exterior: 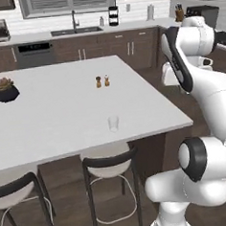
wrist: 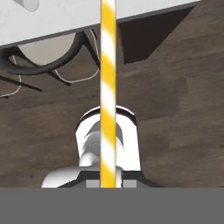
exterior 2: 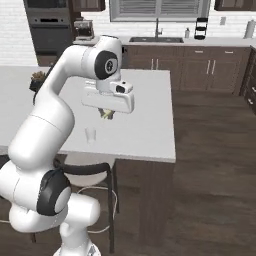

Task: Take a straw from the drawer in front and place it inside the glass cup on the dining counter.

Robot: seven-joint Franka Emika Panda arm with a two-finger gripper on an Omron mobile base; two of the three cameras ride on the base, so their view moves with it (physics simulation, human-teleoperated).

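Observation:
My gripper (exterior 2: 107, 113) is shut on the straw (wrist: 108, 83), a yellow-and-white striped stick that runs straight up the middle of the hand view. In the right base view a short yellowish bit of the straw (exterior 2: 106, 114) shows under the white hand. The hand hangs over the floor by the near edge of the white dining counter (exterior: 52, 115), up and to the right of the glass cup (exterior 2: 90, 134). The small clear glass cup (exterior: 114, 123) stands upright near the counter's front edge. The drawer is out of view.
Two dark-framed stools (exterior: 109, 164) (exterior: 15, 192) are tucked under the counter's near edge. A potted plant (exterior: 5, 89) and two brown shakers (exterior: 102, 81) stand farther back. Dark wood floor (exterior 2: 215, 165) lies right of the counter, with cabinets and a sink (exterior: 76, 30) behind.

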